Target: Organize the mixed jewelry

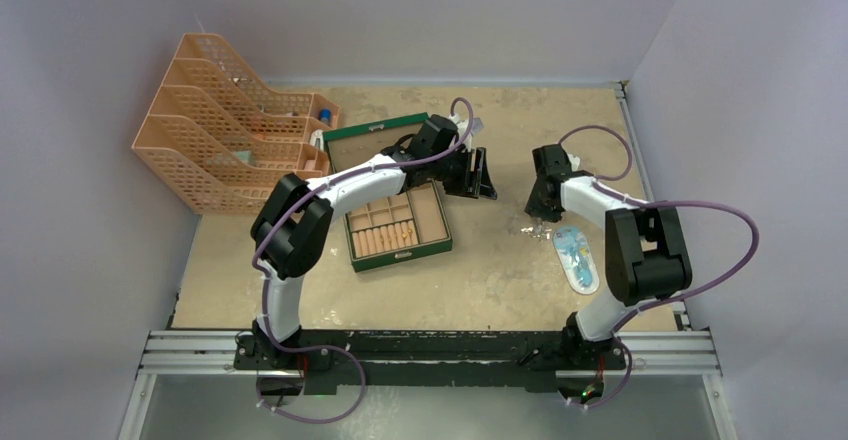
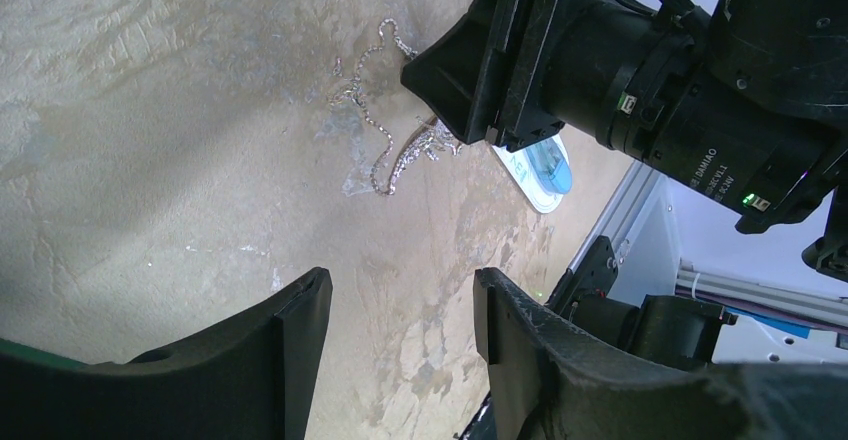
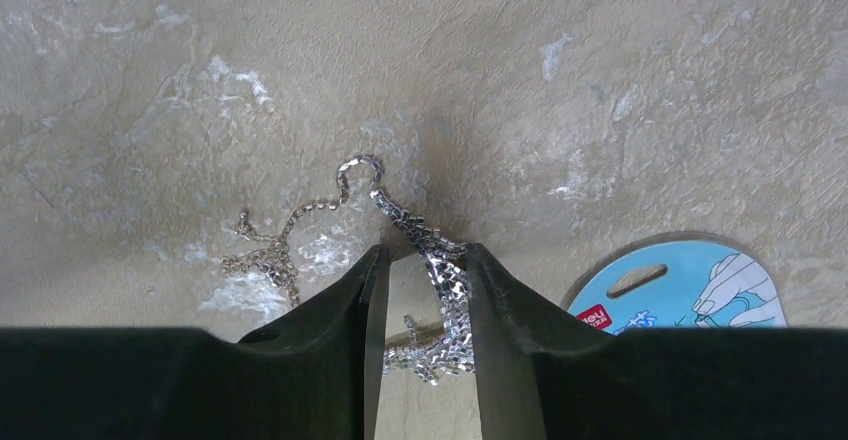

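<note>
**Q:** Where the right wrist view applies, what is the gripper state?

**A:** The right gripper (image 3: 420,345) is narrowly parted, astride a strand of the silvery chain tangle (image 3: 445,295). Bare table (image 3: 600,80) shows between the strand and one finger. Contact with the pads cannot be determined. A finer chain (image 3: 265,255) lies to the left and the light-blue packet (image 3: 690,285) to the right.

**Q:** And the left wrist view?

**A:** The left gripper (image 2: 400,330) is moderately parted with nothing between its fingers. The tangle lies on the table beyond it, beneath the right gripper.

**Q:** The top external view?

**A:** The tangle lies right of centre, just left of the packet, under the right gripper. The left gripper hangs to the right of the green box (image 1: 432,250).
</note>
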You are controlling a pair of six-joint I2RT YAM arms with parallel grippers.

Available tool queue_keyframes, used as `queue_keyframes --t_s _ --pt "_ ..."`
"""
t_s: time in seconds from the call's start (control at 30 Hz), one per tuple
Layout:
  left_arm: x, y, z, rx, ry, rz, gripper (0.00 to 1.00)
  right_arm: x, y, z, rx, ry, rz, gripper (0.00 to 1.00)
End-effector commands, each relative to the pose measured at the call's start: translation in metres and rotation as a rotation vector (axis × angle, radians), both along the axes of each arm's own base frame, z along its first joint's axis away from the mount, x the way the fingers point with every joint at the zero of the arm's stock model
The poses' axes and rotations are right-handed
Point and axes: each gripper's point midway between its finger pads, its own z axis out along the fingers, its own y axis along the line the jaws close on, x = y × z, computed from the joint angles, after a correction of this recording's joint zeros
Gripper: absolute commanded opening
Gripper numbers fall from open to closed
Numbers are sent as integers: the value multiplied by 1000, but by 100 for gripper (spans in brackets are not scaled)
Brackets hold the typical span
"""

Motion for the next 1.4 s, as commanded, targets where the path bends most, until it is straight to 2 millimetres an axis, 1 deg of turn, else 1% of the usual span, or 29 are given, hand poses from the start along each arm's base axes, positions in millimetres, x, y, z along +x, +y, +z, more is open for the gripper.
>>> queue_keyframes --t_s 0.0,0.1,0.17,0.2,0.27,0.37,0.57,0.63,0.67,0.8,0.83,0.9,1.0,1.1,1.23,1.37 --pt "6 -9 21 -47 -48 -16 54 -5 -9 -9 -46 39 -21 36" --pt "5 -10 20 -46 -46 -18 54 -4 -6 -13 -35 43 -12 28" --pt "5 -9 20 -47 -43 -19 54 -3 -7 -13 -38 42 -14 18" --pt "5 -9 20 -47 -43 -20 54 -1 -8 -11 -48 35 -21 13" --pt "5 -9 20 -47 -42 -21 54 1 -12 -4 -66 19 -33 8" --pt "4 -10 20 -53 -34 -26 54 5 -14 9 -77 -17 -45 4" --pt "3 -16 18 -76 10 -25 54 6 -15 30 -70 -69 -55 1" --pt "3 -18 18 -80 14 -26 54 5 -16 32 -72 -71 -59 3" --pt "3 -18 18 -80 15 -26 54 5 -16 33 -71 -71 -60 8" --pt "3 -17 18 -78 13 -24 54 4 -12 31 -54 -55 -52 35" --pt "3 -17 17 -77 14 -24 54 5 -13 30 -64 -52 -49 40" --pt "3 -17 17 -76 14 -25 54 7 -15 29 -76 -43 -44 47" --pt "2 -17 15 -75 20 -28 54 9 -12 25 -71 -32 -31 52" --pt "1 -17 15 -79 23 -32 54 8 -13 17 -62 -14 -28 54" --pt "0 -18 16 -82 21 -38 54 11 -14 9 -62 -3 -9 53" --pt "0 -18 17 -88 19 -43 53 23 -12 10 -53 -24 36 49"
